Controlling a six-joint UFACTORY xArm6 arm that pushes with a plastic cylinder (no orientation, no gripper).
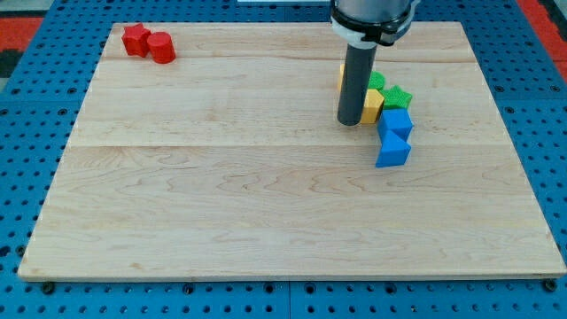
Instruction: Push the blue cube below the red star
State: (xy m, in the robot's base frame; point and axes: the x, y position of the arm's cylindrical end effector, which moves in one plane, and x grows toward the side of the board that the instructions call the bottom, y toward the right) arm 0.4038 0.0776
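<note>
Tip [350, 122]: plain rod, no jaws, so none to open or clamp. Blue cube [396, 122] lay just right of tip, clustered with yellow block [373, 105]. Red star [135, 39] far left, top corner; long push judged ahead.

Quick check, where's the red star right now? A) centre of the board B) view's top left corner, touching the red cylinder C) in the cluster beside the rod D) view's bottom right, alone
B: the red star sits at the view's top left of the board, against the red cylinder, far from my tip, which is at the left edge of the yellow, green and blue cluster.
</note>
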